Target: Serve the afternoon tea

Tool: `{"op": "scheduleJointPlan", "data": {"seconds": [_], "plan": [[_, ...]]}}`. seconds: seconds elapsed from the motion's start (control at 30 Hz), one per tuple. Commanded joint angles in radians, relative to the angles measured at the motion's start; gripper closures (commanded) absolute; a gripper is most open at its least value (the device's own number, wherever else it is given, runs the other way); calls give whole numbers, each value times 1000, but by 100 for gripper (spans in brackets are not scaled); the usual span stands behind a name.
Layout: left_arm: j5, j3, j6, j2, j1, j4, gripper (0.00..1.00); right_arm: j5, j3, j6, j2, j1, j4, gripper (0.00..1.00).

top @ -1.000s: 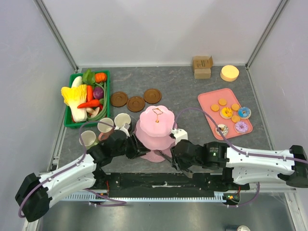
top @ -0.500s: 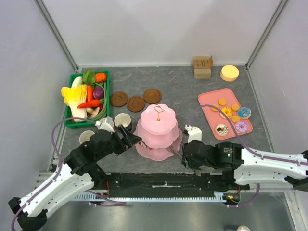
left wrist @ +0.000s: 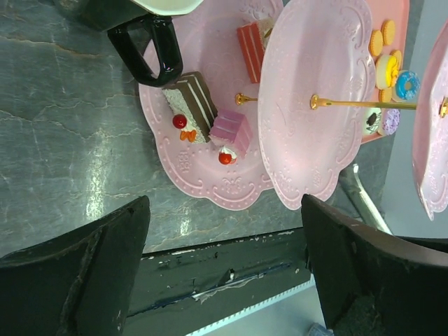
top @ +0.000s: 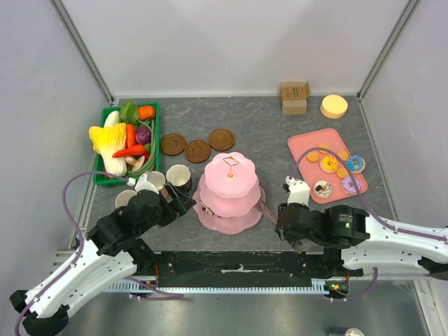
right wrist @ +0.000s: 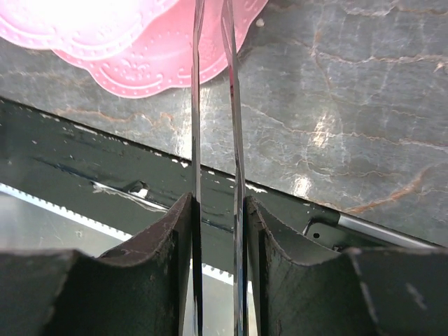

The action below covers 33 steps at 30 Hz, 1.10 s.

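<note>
The pink tiered stand [top: 229,183] sits near the front middle of the desk [top: 266,129], with cake bits [left wrist: 203,112] on its bottom tier. Just to its left is the left gripper [left wrist: 224,273], jaws wide apart. To its right, the right gripper [right wrist: 217,231] has its jaws clamped on thin metal tongs [right wrist: 196,126], whose tips reach the lower rim.

The pink tiered stand [top: 229,192] stands upright, with three scalloped plates on a gold stem. On its bottom tier lie three cake bits: a chocolate slice [left wrist: 192,105], a pink cube [left wrist: 229,129] and a red layered slice [left wrist: 250,49]. Just left of the stand sits a dark mug [top: 180,175], and farther left a pink mug [top: 152,182] and a pale mug [top: 127,200], all upright. Behind the stand three brown saucers [top: 197,150] lie in a row. Well right of it lie orange biscuits [top: 323,148], a blue donut [top: 355,164] and a purple donut [top: 350,185].
</note>
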<state>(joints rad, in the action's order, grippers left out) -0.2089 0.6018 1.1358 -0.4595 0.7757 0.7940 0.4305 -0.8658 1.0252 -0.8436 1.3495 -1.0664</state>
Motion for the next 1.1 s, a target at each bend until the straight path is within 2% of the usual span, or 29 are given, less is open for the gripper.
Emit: {"op": "scheduleJointPlan", "data": {"seconds": [0.0, 0.2, 0.33, 0.43, 0.5, 0.67, 0.9, 1.07], "plan": [[-56, 47, -51, 2, 2, 13, 5, 126, -68, 93, 46, 3, -87, 59], [-83, 84, -80, -22, 0, 17, 4, 296, -139, 122, 40, 0, -156, 59], [-96, 101, -94, -42, 2, 17, 4, 421, -228, 93, -55, -7, -182, 56], [-116, 118, -110, -57, 2, 16, 3, 508, -318, 29, -153, -62, -175, 56], [-129, 127, -119, -71, 2, 16, 2, 508, -352, -54, -227, -160, -120, 57], [-165, 135, -126, -80, 2, 16, 2, 352, -354, -301, -348, -398, 83, 57], [-195, 115, -162, -87, 2, -2, 1, 288, -357, -436, -397, -752, 98, 52], [-241, 104, -186, -90, 0, 1, 1, 209, -299, -474, -365, -917, 100, 45]]}}
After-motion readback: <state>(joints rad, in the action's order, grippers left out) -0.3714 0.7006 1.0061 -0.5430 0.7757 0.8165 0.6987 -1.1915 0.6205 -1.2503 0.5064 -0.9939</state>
